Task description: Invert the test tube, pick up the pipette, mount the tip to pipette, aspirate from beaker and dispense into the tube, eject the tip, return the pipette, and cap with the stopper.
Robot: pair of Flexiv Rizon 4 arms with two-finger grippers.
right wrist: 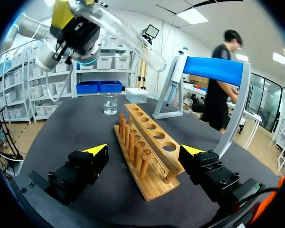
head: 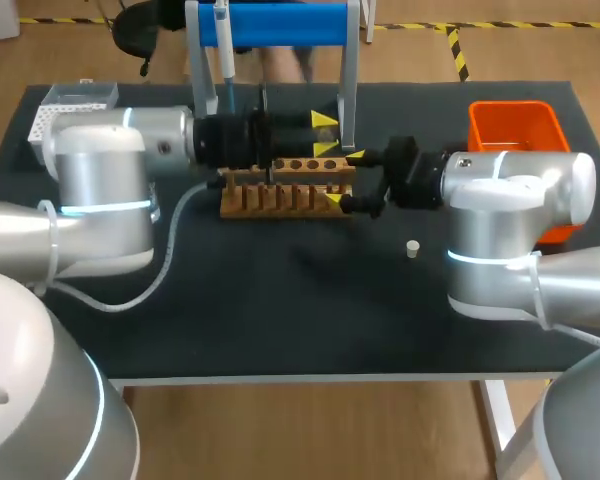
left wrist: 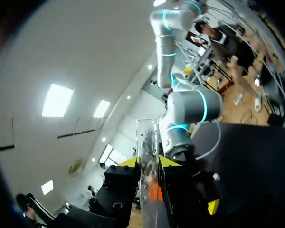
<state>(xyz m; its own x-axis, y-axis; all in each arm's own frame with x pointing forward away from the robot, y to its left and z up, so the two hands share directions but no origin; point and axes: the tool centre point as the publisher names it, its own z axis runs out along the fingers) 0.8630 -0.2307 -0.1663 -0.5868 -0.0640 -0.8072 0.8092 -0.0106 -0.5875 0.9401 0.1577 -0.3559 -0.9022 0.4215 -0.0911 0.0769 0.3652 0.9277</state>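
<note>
Starting nearest on the dark matte surface (head: 280, 330): a small pale stopper (head: 412, 249) sits alone, apart from the rack. The right hand (right wrist: 145, 150) is spread wide, its yellow tips on either side of the near end of the wooden rack (right wrist: 154, 130) and gripping nothing. The rack is a slab of round holes beside a row of pegs. Above it, the left hand (left wrist: 148, 164) is pinching a clear glass tube (left wrist: 147, 142). Its own wrist view shows the tube rising straight between the fingers, while the right wrist view catches it tilted in the air over the rack. Only that right wrist view shows the glass beaker (right wrist: 110, 103) behind the rack. Farthest back, a pipette (head: 223, 45) hangs on the blue-barred stand (head: 280, 25).
</note>
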